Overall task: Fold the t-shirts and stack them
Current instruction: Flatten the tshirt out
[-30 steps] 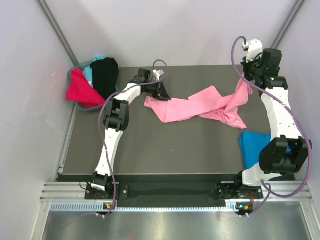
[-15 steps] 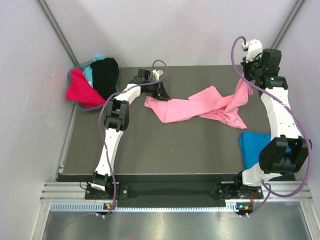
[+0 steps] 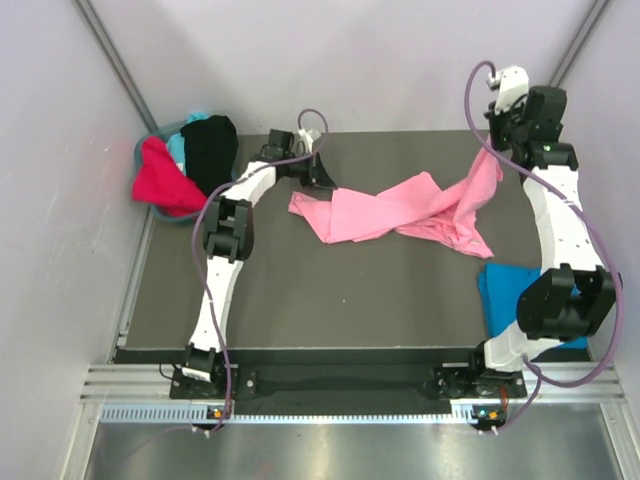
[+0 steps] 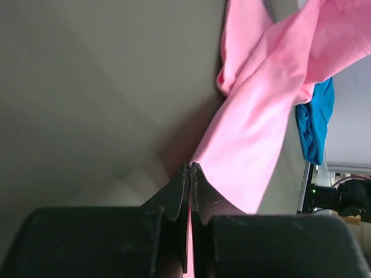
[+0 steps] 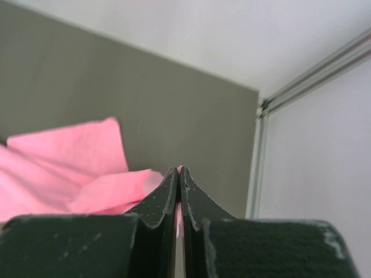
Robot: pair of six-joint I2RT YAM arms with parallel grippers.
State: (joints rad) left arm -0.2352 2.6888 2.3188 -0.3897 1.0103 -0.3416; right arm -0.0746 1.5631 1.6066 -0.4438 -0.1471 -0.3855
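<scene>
A light pink t-shirt [image 3: 400, 210] lies twisted and stretched across the back of the dark table [image 3: 330, 300]. My left gripper [image 3: 321, 184] is shut on its left corner, with pink cloth [image 4: 261, 116] pinched between the fingertips [image 4: 190, 166]. At the back right, my right gripper [image 3: 495, 148] is shut on the shirt's other end and holds it lifted off the table. A thin strip of pink [image 5: 64, 156] shows between the jaws of that right gripper [image 5: 178, 169]. A bright blue t-shirt [image 3: 505, 290] lies at the front right, partly behind the right arm.
A basket [image 3: 150, 145] at the back left corner holds red [image 3: 160, 180], teal and black [image 3: 210, 150] t-shirts. White walls close in the back and both sides. The blue t-shirt [image 4: 316, 121] also shows in the left wrist view, far off.
My left gripper has closed on the pink shirt's left corner and shifted slightly toward the back. The right gripper has risen a little with its end of the shirt.
</scene>
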